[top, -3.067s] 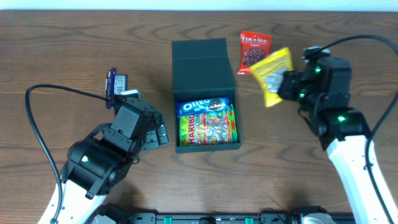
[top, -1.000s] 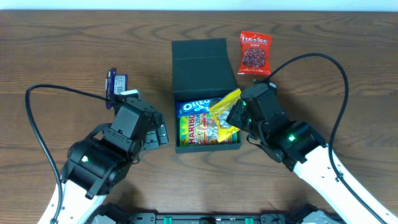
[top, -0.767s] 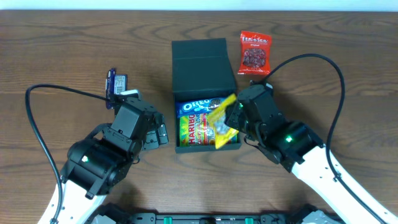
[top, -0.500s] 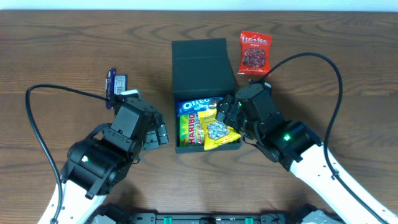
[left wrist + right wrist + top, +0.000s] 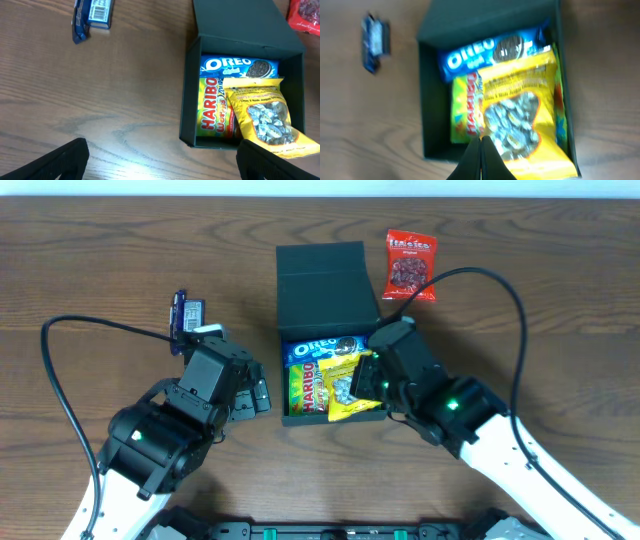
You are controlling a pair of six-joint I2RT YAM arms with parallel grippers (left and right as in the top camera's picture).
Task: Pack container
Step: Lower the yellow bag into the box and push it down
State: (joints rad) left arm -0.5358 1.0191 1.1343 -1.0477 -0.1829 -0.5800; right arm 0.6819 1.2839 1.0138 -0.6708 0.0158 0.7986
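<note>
A: What is seen on the wooden table?

B: The container is found right under the right gripper, its lid folded back. It lies ahead of the left gripper, to the right.

A: And inside it?

B: A yellow packet is laid just below the right fingertips, over a gummy bag, beside a cookie pack.

A: Outside it?

B: A red packet is seen beyond the right gripper, a blue packet ahead of the left.

A: The grippers?

B: The right is closed tight, nothing held; the left is spread wide, empty.
</note>
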